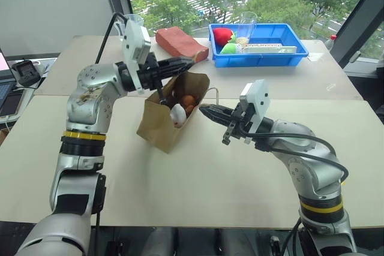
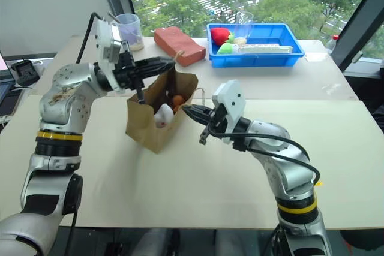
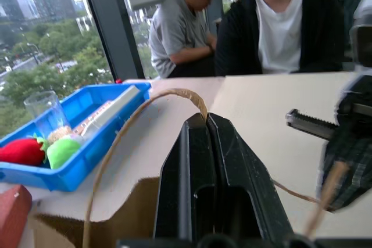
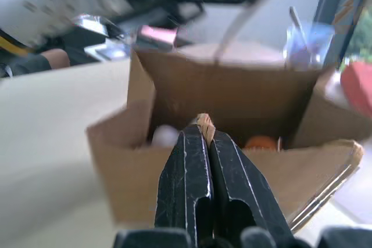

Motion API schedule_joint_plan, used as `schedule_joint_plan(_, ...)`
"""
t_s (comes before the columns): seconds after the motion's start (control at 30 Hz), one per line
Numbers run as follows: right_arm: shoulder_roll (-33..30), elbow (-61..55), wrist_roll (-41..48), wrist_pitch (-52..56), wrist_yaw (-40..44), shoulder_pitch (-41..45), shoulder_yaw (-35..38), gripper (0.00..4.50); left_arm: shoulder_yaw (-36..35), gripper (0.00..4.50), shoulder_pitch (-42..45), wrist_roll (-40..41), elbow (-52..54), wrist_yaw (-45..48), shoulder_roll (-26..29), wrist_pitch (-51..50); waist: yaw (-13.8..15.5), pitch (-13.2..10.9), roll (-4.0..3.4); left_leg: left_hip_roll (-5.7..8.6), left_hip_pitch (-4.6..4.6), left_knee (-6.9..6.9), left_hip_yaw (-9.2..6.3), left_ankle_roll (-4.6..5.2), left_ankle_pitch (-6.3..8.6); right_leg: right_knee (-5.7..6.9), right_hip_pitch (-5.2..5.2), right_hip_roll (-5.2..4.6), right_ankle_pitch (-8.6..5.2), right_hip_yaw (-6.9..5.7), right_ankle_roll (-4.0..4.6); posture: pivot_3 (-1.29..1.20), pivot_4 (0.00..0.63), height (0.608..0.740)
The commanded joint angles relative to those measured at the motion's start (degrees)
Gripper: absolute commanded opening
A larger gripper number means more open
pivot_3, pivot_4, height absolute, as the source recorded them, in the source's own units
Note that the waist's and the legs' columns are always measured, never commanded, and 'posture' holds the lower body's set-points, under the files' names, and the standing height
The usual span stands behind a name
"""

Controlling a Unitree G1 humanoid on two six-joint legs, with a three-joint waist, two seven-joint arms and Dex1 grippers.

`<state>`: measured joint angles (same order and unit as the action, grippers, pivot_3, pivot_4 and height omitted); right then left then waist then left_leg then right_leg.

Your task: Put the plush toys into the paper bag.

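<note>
The brown paper bag [image 1: 161, 129] stands open on the table's middle, its mouth tilted toward me. Inside lie both plush toys, the fluffy white one [image 1: 177, 116] in front and the reddish-brown one [image 1: 188, 101] behind it. My left gripper [image 1: 191, 62] reaches in from the left above the bag's far edge, shut on one cord handle [image 3: 174, 92], which loops out from its tips. My right gripper [image 1: 203, 110] comes from the right at the bag's near edge, shut on the other handle [image 4: 203, 121], pinched at its fingertips.
A blue bin [image 1: 264, 61] at the far side holds a red and a green fruit-like item and a clear cup. A reddish block [image 1: 180, 43] lies left of it, and a plastic cup [image 2: 128, 28] stands further left. Two people sit beyond the table in the left wrist view.
</note>
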<state>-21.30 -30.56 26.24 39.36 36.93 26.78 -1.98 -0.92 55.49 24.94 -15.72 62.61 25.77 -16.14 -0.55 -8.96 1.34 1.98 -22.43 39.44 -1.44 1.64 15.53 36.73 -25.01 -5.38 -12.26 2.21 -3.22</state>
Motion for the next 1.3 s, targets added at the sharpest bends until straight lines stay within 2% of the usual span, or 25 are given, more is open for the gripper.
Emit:
schedule_joint_plan(0.03,0.1,-3.4,3.0,-0.6,-1.1,1.4,2.1,0.03,-0.4,0.00,4.5,0.4,-2.6,-0.1,-2.4,1.8,-0.2,0.0,0.00,0.00,-0.01,0.04,0.00,0.02,0.01,0.00,0.01,0.00,0.00,0.00,0.00,0.00,0.150,0.740)
schedule_joint_plan(0.3,0.0,-5.1,3.6,-1.6,-2.6,3.8,1.3,0.03,0.9,0.00,4.3,0.8,-2.3,3.8,-3.8,0.9,-0.7,0.0,0.00,-0.05,-0.01,0.07,0.01,0.04,0.02,0.02,-0.02,0.06,0.00,0.03,0.00,0.00,0.150,0.740)
schedule_joint_plan(0.57,1.0,2.1,-1.9,-5.2,-2.9,3.1,-4.9,0.03,2.0,0.00,-1.6,-2.9,-2.1,4.0,-0.2,1.7,-0.7,0.0,0.00,-0.04,0.02,0.10,0.01,0.03,0.02,0.03,-0.01,0.05,0.00,0.03,0.00,0.00,0.150,0.740)
schedule_joint_plan(0.83,0.1,5.5,-1.8,-5.2,-0.7,4.6,-4.8,0.03,0.4,0.00,-6.8,1.4,8.9,3.8,2.7,-6.3,-0.3,0.0,0.00,-0.04,-0.11,0.30,-0.01,0.08,0.04,0.04,-0.02,0.04,0.00,0.02,0.00,0.00,0.150,0.740)
schedule_joint_plan(0.87,-0.4,5.8,-1.6,-5.2,-0.2,4.9,-4.5,0.65,0.1,0.28,-7.3,2.1,10.2,3.5,2.9,-7.2,-0.3,0.0,0.00,-0.05,-0.10,0.29,-0.02,0.08,0.04,0.03,-0.02,0.04,0.00,0.00,0.00,0.00,0.150,0.740)
schedule_joint_plan(0.93,-1.2,6.4,-1.3,-5.2,0.6,5.4,-3.9,1.22,-0.4,0.91,-7.9,3.3,12.4,2.5,3.0,-8.8,-0.3,0.0,0.00,-0.05,-0.10,0.30,-0.03,0.08,0.04,0.03,-0.02,0.04,0.00,0.00,0.00,0.00,0.150,0.740)
schedule_joint_plan(1.17,-5.7,7.3,0.6,-4.6,5.9,6.1,-2.4,3.61,-1.6,4.15,-10.5,8.2,22.0,1.2,5.6,-15.5,-0.4,0.0,0.00,-0.07,-0.10,0.29,-0.03,0.08,0.05,0.02,-0.02,0.04,0.00,0.01,0.00,0.00,0.150,0.740)
schedule_joint_plan(1.2,-6.6,7.2,1.0,-4.5,6.5,6.2,-1.9,3.93,-2.2,4.50,-11.2,8.9,23.5,1.1,6.8,-16.5,-0.4,0.0,0.00,-0.08,-0.09,0.29,-0.02,0.08,0.05,0.02,-0.03,0.04,0.00,0.02,0.00,0.00,0.150,0.740)
schedule_joint_plan(1.23,-7.5,7.1,1.6,-4.2,7.2,6.4,-1.3,4.28,-2.8,4.50,-11.8,9.6,24.8,1.2,8.0,-17.5,-0.4,0.0,0.00,-0.09,-0.08,0.28,-0.03,0.08,0.05,0.02,-0.03,0.05,0.00,0.01,0.00,0.00,0.150,0.740)
schedule_joint_plan(1.3,-9.7,6.5,3.0,-3.3,8.8,6.8,-0.1,4.44,-4.6,4.50,-13.4,11.5,27.8,1.1,11.1,-19.8,-0.5,0.0,-0.01,-0.10,-0.08,0.28,-0.02,0.08,0.05,0.01,-0.05,0.06,0.00,0.02,0.00,0.00,0.150,0.740)
